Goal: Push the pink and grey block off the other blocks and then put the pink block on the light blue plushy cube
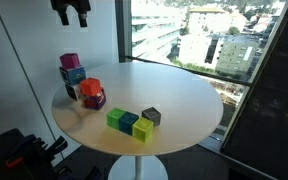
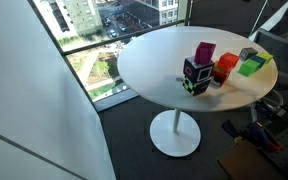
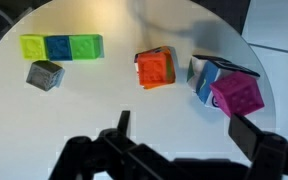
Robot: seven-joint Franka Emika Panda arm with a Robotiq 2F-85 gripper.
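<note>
Black gripper [image 3: 184, 128] fingers stand wide apart, empty, above the table [image 3: 104, 105]. Just beyond, the pink block [image 3: 236, 95] sits on the light blue plushy cube [image 3: 204, 72]: hard, light I judge, best pinched on two flat sides; its soft base may wobble. Farther, the grey block [image 3: 44, 74] lies beside the other blocks [image 3: 59, 46]. Whether these touch is unclear.

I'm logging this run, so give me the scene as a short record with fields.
table: round, white
row: green, teal and yellow-green blocks side by side
grey block: on the table beside the row, not on it
pink block: on top of the plush cube
orange toy: between the row and the plush cube
gripper: above the table, jaws open, empty
</note>
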